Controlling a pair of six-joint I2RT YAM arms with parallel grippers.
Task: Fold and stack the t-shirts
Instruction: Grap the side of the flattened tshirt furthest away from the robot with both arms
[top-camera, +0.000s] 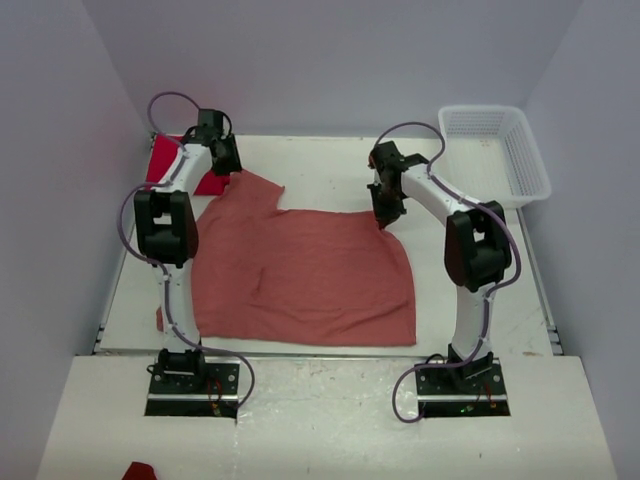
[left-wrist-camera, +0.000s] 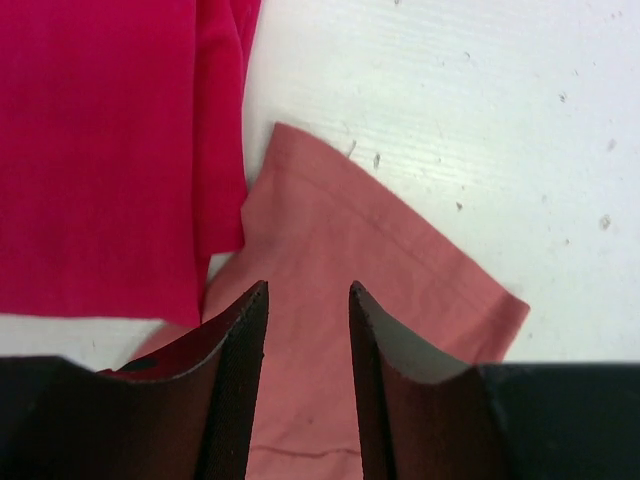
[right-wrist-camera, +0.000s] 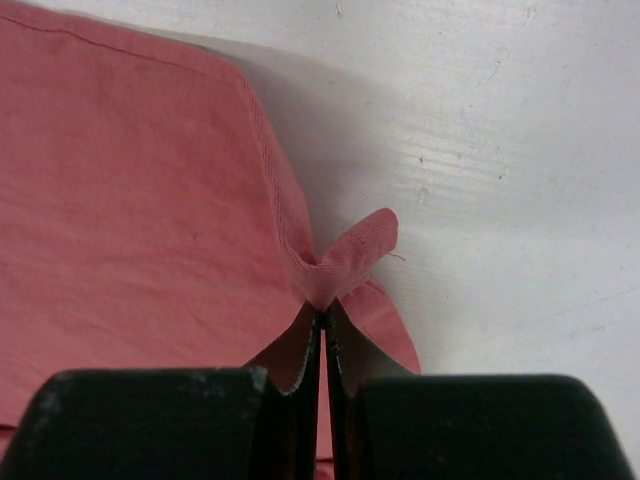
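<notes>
The salmon-pink t-shirt (top-camera: 300, 270) lies spread across the middle of the table. The bright red t-shirt (top-camera: 163, 160) lies at the far left corner, partly behind my left arm. My left gripper (top-camera: 228, 158) is open over the pink shirt's far left sleeve (left-wrist-camera: 380, 240), its fingers above the cloth; the red shirt (left-wrist-camera: 100, 150) lies just left of it. My right gripper (top-camera: 385, 218) is shut on the pink shirt's far right corner (right-wrist-camera: 345, 265), which bunches up at the fingertips.
A white mesh basket (top-camera: 495, 150) stands at the far right of the table. A small piece of red cloth (top-camera: 138, 470) lies on the near ledge at the left. Grey walls enclose the table on three sides.
</notes>
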